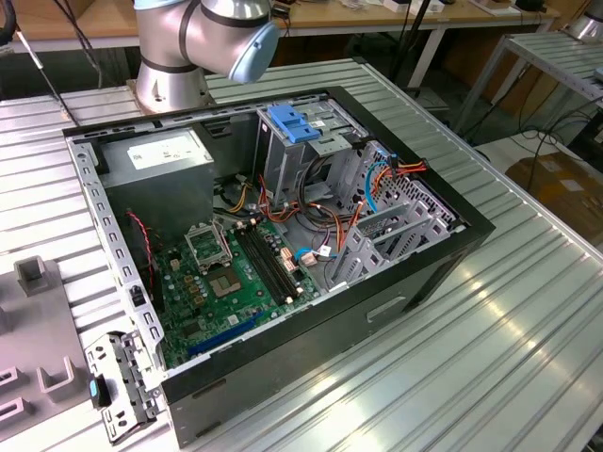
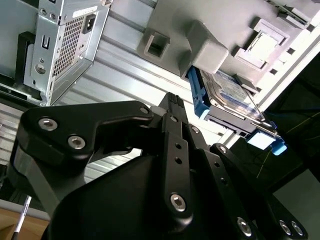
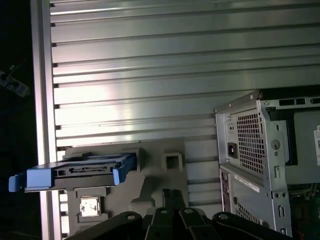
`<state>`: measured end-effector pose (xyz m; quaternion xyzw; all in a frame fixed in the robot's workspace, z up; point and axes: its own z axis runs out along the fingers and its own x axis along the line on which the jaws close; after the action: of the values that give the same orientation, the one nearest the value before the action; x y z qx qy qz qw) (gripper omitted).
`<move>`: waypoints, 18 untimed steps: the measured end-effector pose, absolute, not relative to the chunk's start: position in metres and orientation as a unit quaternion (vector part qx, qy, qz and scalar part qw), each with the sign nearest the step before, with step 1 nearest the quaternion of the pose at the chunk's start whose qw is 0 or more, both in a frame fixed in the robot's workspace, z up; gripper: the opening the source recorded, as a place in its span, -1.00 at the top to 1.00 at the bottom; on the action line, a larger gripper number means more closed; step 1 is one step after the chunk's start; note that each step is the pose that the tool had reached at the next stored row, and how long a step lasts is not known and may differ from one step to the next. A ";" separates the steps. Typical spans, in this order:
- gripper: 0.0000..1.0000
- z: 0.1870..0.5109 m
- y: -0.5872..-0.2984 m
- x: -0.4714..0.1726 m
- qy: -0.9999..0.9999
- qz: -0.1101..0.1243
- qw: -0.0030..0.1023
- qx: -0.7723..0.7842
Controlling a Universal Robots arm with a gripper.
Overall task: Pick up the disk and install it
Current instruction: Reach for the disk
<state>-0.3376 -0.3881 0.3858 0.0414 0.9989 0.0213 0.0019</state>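
Observation:
The disk [image 2: 231,95] is a silver-grey drive with a blue-and-white label and blue carrier rails. It rests in a grey fixture plate [image 2: 220,20] on the ribbed table, beside the computer case. In the first wrist view I see the disk [image 3: 80,172] edge-on, with a blue rail tab sticking out past the plate. My gripper [image 3: 172,196] hangs over the fixture plate [image 3: 160,175], a short way from the disk and not touching it. Its black fingers [image 2: 172,107] are shut together with nothing between them.
An open computer case [image 1: 452,235] lies on the ribbed aluminium table [image 1: 528,339]. Inside are a green motherboard [image 1: 236,273], a grey power-supply box [image 1: 160,155] and a metal drive cage with a blue latch [image 1: 292,122]. The arm's base [image 1: 174,66] stands behind the case.

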 end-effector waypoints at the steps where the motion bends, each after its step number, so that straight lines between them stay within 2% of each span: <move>1: 0.79 0.386 -0.388 -0.343 0.999 0.021 0.002 0.041; 18: 0.79 0.386 -0.388 -0.372 0.999 0.021 0.002 0.042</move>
<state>-0.3718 -0.3881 0.3858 0.0418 0.9989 0.0213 0.0020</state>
